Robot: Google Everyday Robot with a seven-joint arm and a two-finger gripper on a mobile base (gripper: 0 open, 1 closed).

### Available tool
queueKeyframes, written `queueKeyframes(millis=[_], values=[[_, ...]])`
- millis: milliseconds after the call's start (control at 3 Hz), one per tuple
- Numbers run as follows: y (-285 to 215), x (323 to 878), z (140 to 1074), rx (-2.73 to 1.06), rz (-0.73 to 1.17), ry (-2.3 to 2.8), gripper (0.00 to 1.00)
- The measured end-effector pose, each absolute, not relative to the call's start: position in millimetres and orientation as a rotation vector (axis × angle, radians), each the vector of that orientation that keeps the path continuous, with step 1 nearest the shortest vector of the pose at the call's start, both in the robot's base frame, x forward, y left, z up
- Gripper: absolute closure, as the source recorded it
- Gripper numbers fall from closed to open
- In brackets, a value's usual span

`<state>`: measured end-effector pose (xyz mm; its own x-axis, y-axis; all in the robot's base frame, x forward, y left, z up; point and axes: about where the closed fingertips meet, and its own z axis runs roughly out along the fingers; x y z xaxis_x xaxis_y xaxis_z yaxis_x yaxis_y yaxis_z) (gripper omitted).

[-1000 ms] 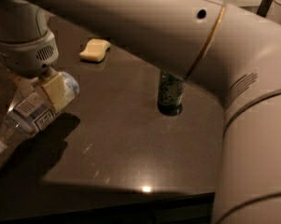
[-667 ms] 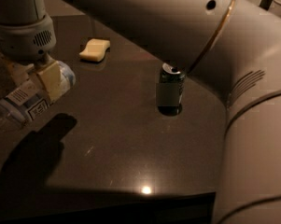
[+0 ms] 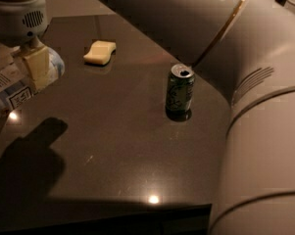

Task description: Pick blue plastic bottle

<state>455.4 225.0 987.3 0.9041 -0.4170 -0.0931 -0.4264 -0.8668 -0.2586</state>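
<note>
The gripper [image 3: 18,71] sits at 10 o'clock, under the round wrist housing. Its 2 pale yellow fingers [image 3: 38,69] are closed most of the way, clamped on the blue plastic bottle [image 3: 12,89], 1 finger on each side of the body. The bottle lies tilted in the grip, with its rounded blue-tinted end toward the middle of the view and its black-and-white panel toward the left edge, where the rest runs out of view. It hangs clear of the dark surface [image 3: 112,146], and a shadow [image 3: 29,155] lies below it at 8 o'clock. Whether the bottle holds any liquid cannot be told.

A green can [image 3: 180,92] stands upright just toward 2 o'clock from the middle, well apart from the gripper. Its top opening is dark and its contents are hidden. A yellow sponge [image 3: 100,52] lies flat at 11 o'clock. The robot's arm [image 3: 264,131] fills the right side.
</note>
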Motion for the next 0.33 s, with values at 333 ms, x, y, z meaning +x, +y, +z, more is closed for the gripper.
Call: queueKeyframes(millis=[333], values=[[232.7, 457.9, 988.7, -2.766, 0.042, 0.625, 1.0]])
